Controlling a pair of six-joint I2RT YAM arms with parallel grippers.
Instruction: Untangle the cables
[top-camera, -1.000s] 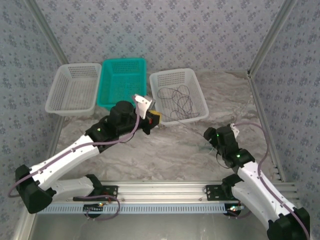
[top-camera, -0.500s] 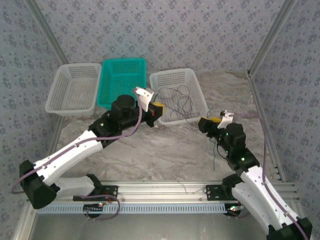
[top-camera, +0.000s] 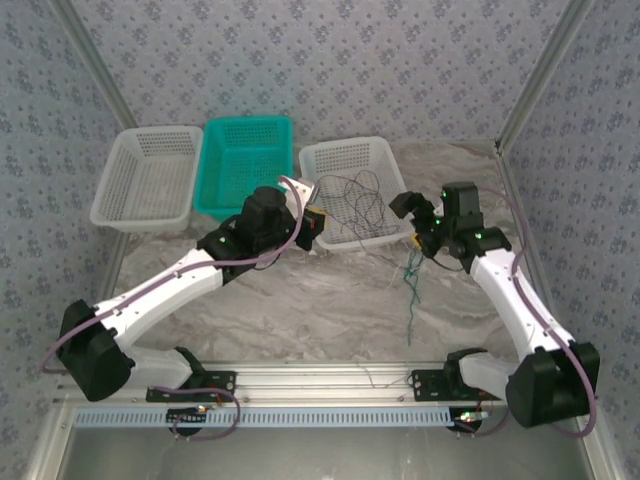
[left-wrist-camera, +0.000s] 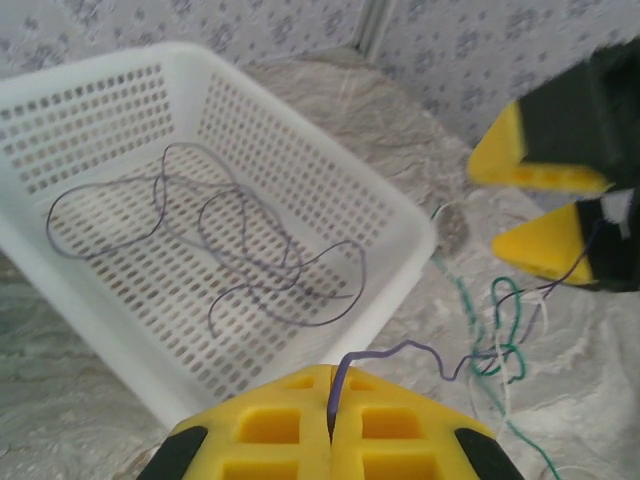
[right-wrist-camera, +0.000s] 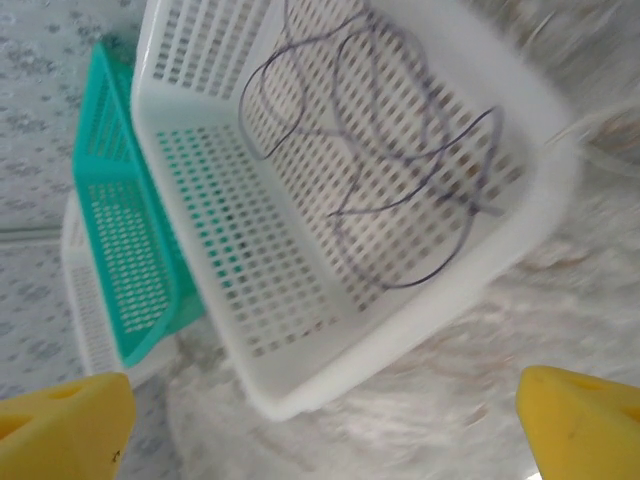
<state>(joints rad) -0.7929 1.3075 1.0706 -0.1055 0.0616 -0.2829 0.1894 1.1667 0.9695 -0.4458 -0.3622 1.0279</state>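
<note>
Cables (top-camera: 410, 280) lay in two groups. Loose purple loops (left-wrist-camera: 250, 250) rested on the floor of the white basket (left-wrist-camera: 420, 235), overlapping and apparently unknotted. Outside the basket, just beside its right corner, a knot (left-wrist-camera: 497, 355) of green, cream and purple strands lay on the table (top-camera: 300, 300). A green tail trailed from it toward the near edge in the top view. One purple strand (left-wrist-camera: 400, 350) ran from this knot to the left gripper (left-wrist-camera: 330, 425), whose pads were pressed together on the strand's end at the basket's near wall. The right gripper (left-wrist-camera: 530, 205) hung close over the knot with its fingers spread wide and nothing between them. Whether it touched a strand could not be told.

Step in hand, as judged: separation of the purple strand from the green and cream ones, with the left gripper acting as anchor. The next move probably called for the right gripper to descend on the knot and close on the green or cream strand only. It would then draw that strand away from the left gripper so that the purple strand slid free. Strands were hair-fine and limp, so a grasp on more than one was likely and would have tightened the knot. The teal basket (top-camera: 247, 122) and a second white basket (top-camera: 145, 132) stood left of the first, apparently available for sorted strands.
</note>
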